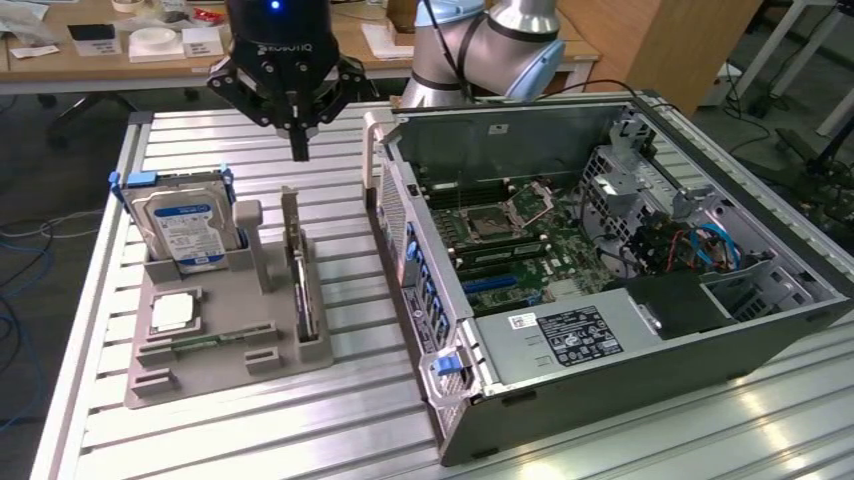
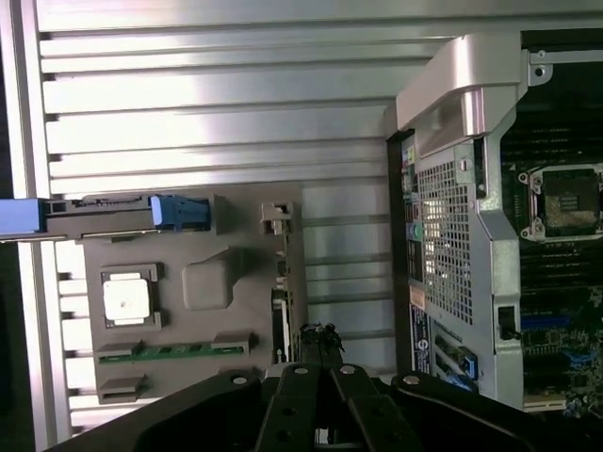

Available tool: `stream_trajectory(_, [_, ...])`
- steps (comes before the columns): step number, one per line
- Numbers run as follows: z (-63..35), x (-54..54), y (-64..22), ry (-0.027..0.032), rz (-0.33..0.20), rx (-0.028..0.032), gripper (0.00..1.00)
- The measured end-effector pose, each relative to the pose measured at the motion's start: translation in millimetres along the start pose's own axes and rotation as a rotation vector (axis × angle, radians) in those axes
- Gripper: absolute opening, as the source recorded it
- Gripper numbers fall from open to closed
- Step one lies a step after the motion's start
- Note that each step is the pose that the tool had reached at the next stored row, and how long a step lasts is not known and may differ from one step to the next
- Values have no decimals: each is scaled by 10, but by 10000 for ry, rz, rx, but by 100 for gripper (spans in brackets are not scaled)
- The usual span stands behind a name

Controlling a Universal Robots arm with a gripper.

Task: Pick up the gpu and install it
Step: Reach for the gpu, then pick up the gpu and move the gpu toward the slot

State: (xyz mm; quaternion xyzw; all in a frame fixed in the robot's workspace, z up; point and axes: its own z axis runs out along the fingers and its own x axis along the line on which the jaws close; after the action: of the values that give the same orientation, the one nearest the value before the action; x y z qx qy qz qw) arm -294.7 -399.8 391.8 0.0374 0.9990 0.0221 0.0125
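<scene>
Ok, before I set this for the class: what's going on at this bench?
A robot arm's claw hangs shut and empty above a grey tray, roughly over the gpu. The gpu stands on edge in its slot on the tray, not yet picked up. A hard drive and a CPU sit in the same tray. The open PC case lies beside it, at the exterior view's right, with its motherboard exposed.

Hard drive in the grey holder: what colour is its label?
The silver hard drive's label is mostly blue, clearest in the exterior view.
</scene>
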Motion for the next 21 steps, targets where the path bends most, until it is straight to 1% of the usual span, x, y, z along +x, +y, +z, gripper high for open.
stream_trajectory(8, [-6, 183, -50, 2, 1, 1, 11])
stream_trajectory(13, [-8, 256, -93, 2, -55, -2, 11])
stream_trajectory(15, [-9, 271, -106, 4, -87, -4, 11])
stream_trajectory(21, [-9, 272, -107, 4, -89, -4, 11])
